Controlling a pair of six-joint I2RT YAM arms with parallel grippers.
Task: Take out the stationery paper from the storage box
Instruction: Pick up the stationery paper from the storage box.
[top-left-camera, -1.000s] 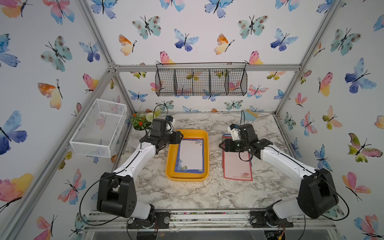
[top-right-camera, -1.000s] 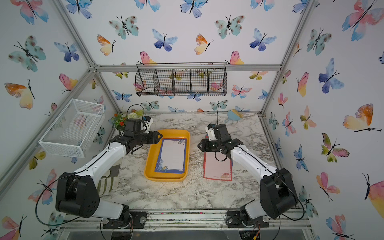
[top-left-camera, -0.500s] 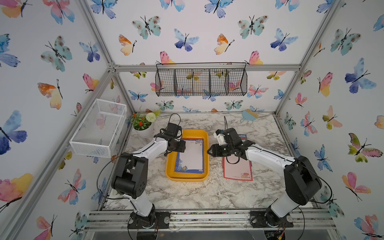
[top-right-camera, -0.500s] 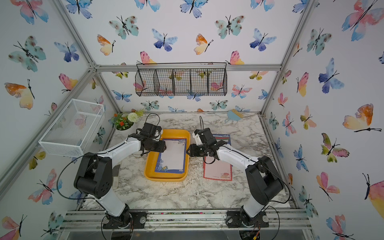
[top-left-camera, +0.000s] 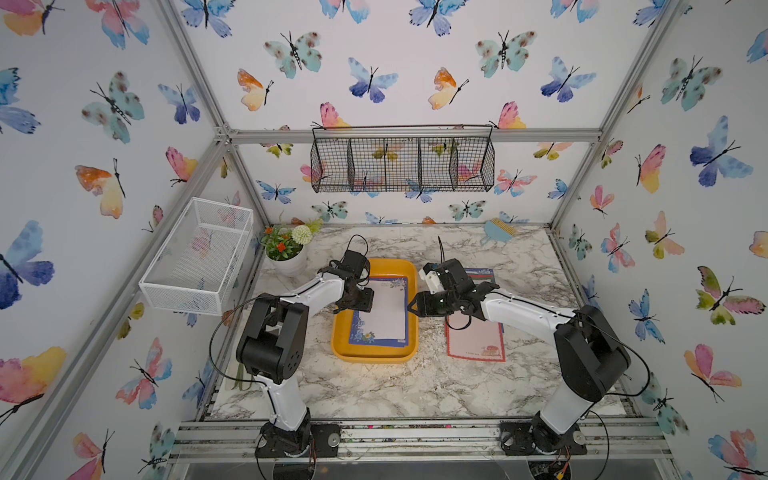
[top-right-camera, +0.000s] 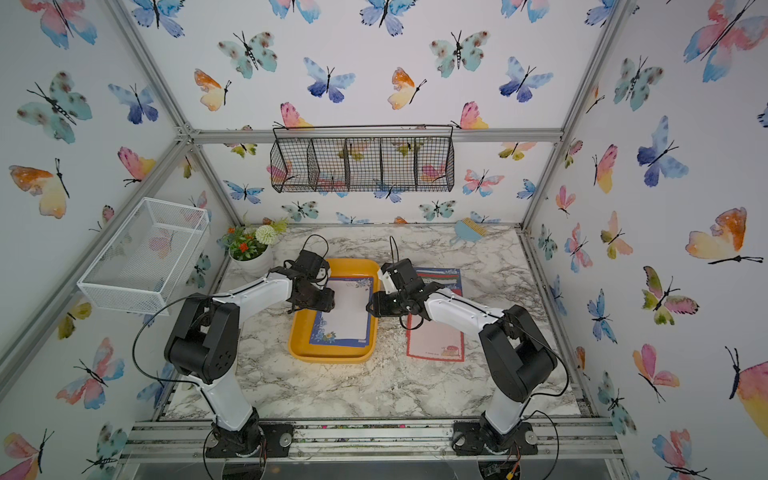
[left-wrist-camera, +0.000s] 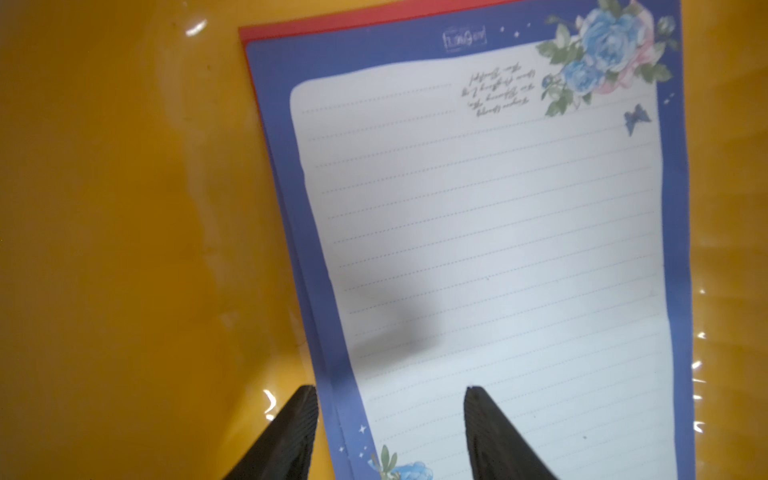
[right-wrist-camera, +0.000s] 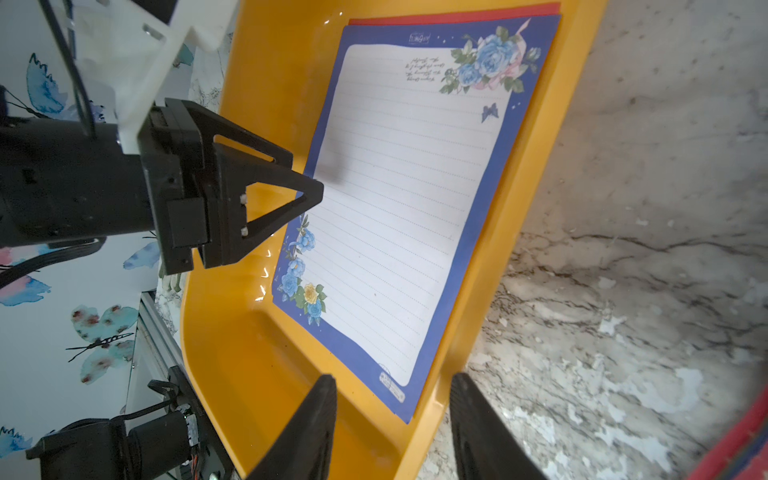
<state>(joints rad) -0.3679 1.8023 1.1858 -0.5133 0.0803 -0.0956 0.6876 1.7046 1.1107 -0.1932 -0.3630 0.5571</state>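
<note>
- Straddling the left edge of the stationery paper (top-left-camera: 384, 309), which lies in the storage box (top-left-camera: 374, 356), the left gripper (left-wrist-camera: 390, 390) is spread and empty.
- The right gripper (right-wrist-camera: 392, 378) is spread astride the box's right wall.
- Risk: closing could pinch several stacked sheets together.

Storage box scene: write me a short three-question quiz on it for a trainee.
1. True or false: the blue-bordered sheet lies inside the storage box.
2. What colour shows from under that sheet? A green, B red, C black.
3. Which tool straddles the box's long wall?
Key: 1 true; 2 B, the red-edged sheet; 3 the right tool.
</note>
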